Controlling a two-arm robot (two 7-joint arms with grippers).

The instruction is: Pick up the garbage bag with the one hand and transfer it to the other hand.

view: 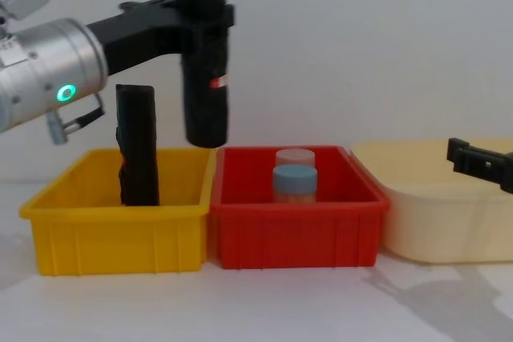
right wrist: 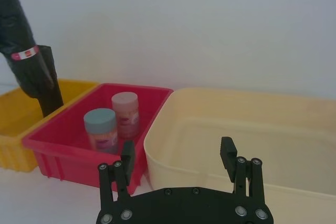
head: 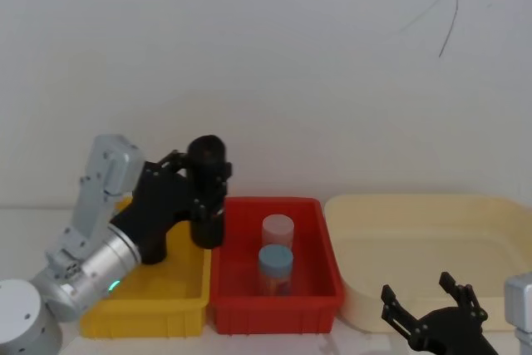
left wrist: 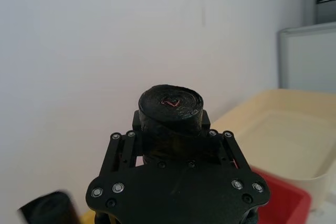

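Note:
The garbage bag (view: 204, 110), a tall black roll with a small red-and-white label on its side, hangs upright above the wall shared by the yellow bin (view: 120, 238) and the red bin (view: 296, 234). My left gripper (view: 204, 18), on the silver arm with the green light, is shut on its upper part. The roll's top end (left wrist: 170, 106) sticks up between the fingers, and the bag (head: 208, 230) reaches down below them. My right gripper (head: 420, 288) stands open and holding nothing, low at the front right before the cream tub (head: 416, 230). From there the bag (right wrist: 21, 40) is far off.
A slimmer black roll (view: 138, 146) stands in the yellow bin. The red bin holds two jars, one pink-lidded (view: 295, 156) and one blue-lidded (view: 294, 178). The cream tub (view: 449, 230) sits right of the red bin. A white wall runs close behind the bins.

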